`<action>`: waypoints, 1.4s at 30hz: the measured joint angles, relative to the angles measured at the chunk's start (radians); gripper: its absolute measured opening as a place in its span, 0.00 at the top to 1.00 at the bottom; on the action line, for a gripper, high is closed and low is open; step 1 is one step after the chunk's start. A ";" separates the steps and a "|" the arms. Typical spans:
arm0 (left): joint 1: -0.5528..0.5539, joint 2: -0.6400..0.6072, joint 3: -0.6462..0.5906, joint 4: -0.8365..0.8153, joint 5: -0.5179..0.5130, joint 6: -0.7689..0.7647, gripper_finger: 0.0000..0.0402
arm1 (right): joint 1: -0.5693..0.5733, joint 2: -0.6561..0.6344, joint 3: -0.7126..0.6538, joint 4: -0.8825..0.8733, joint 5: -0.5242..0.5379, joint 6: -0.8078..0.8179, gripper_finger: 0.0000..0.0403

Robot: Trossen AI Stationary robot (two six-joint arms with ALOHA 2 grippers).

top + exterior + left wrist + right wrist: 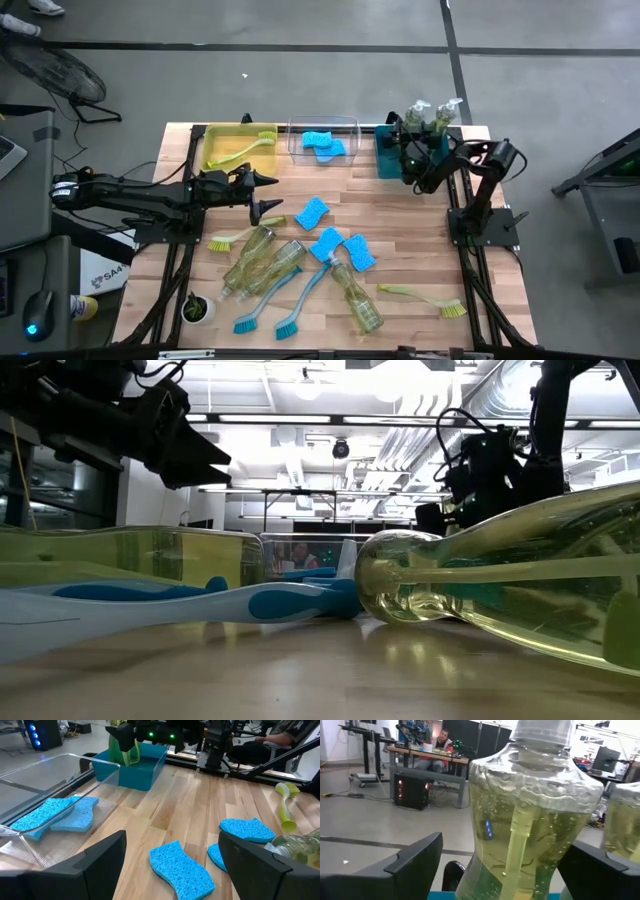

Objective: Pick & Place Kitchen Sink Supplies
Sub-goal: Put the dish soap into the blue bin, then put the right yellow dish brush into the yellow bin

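My right end effector (418,158) is at the teal bin (385,158), fingers spread around an upright soap bottle (530,815) standing in it; I should lift straight clear without tipping it. Left end effector (268,195), spread and empty, hovers near a sponge (311,212) short of the bin.

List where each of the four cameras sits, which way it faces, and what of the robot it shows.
High: overhead, straight down; both arms over the table.
Low: table height, level past a lying soap bottle; arms above.
Left wrist: forward past the open left gripper to sponges.
Right wrist: past the right gripper straddling an upright soap bottle.
Shared: high and left wrist both show the teal bin.
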State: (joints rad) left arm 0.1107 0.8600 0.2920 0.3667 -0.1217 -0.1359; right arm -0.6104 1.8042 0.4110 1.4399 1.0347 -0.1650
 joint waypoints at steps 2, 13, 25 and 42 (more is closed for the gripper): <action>0.000 0.000 0.000 -0.001 0.000 0.000 0.22 | 0.016 0.000 0.000 0.000 0.029 -0.008 0.10; 0.000 0.000 0.000 -0.002 -0.001 0.000 0.22 | 0.098 0.000 0.000 0.024 0.241 -0.105 0.10; 0.000 0.000 0.000 -0.003 -0.001 -0.003 0.22 | 0.269 0.000 0.000 0.047 0.388 -0.197 0.10; 0.000 0.000 0.000 -0.003 0.004 -0.007 0.22 | 0.764 -0.074 0.001 0.126 0.497 -0.578 0.10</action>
State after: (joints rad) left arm 0.1108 0.8600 0.2920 0.3637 -0.1175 -0.1433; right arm 0.1531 1.7301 0.4118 1.5654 1.5317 -0.7428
